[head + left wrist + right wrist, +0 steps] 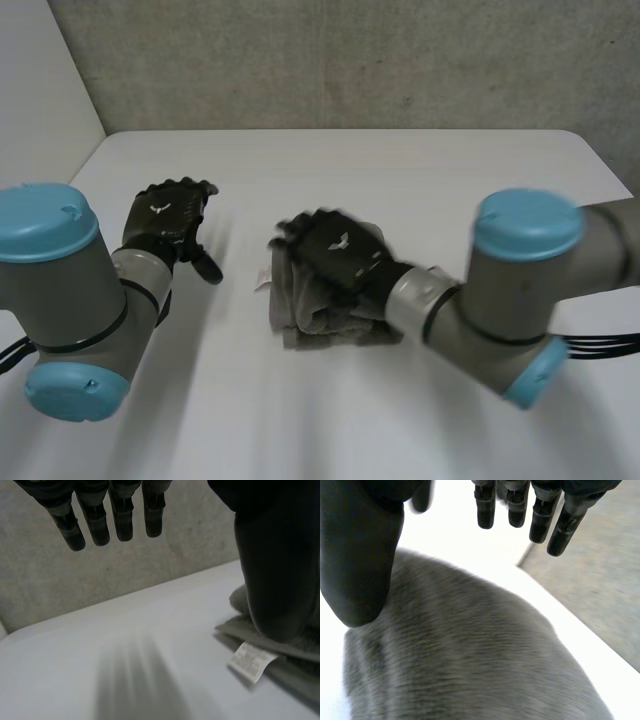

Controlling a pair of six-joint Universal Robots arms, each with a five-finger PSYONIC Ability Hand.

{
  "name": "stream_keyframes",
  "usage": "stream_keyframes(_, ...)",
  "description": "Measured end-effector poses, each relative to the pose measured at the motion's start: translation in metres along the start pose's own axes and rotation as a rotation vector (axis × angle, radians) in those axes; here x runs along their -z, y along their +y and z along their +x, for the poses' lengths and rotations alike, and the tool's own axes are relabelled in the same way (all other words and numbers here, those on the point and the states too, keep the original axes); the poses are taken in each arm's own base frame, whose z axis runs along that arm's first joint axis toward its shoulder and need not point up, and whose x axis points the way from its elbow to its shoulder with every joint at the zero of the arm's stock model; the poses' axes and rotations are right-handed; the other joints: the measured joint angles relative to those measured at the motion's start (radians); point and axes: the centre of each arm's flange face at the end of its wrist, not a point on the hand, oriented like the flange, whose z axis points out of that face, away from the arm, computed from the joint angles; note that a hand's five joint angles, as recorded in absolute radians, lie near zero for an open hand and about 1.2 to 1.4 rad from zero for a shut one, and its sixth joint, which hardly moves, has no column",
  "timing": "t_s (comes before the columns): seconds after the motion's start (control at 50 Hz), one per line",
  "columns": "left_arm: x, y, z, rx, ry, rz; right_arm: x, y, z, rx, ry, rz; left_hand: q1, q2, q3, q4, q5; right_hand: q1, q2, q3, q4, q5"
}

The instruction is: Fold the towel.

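A grey towel (325, 315) lies folded into a small thick bundle in the middle of the white table (400, 180). My right hand (335, 255) hovers over the bundle. Its wrist view has the fingers (520, 505) straight and the thumb (360, 555) apart from them, with the towel (470, 655) under the palm and nothing gripped. My left hand (170, 225) is off to the left of the bundle, above bare table, with its fingers (107, 515) straight and spread. The towel's edge (270, 655) and its white label (250, 660) lie beside that hand's thumb (272, 555).
A grey wall (350, 60) runs behind the table's far edge. Bare table surface stretches on all sides of the bundle. The table's rounded far corners lie at the back left and back right.
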Motion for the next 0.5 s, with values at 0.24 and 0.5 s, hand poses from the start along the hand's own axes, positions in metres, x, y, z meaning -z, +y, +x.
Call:
stream_keyframes(0.24, -0.005, -0.017, 0.035, 0.153, 0.2, 0.035, 0.04, -0.002, 0.082, -0.487, 0.208, 0.037, 0.0, -0.001, 0.0, 0.0, 0.0, 0.0, 0.0, 0.0, 0.0, 0.0)
stream_keyframes(0.5, -0.008, 0.014, 0.079, 0.199, 0.324, -0.114, 0.032, 0.044, 0.107, -0.602, 0.23, -0.03, 0.0, -0.001, 0.0, 0.0, 0.0, -0.004, -0.002, 0.0, 0.0, 0.0)
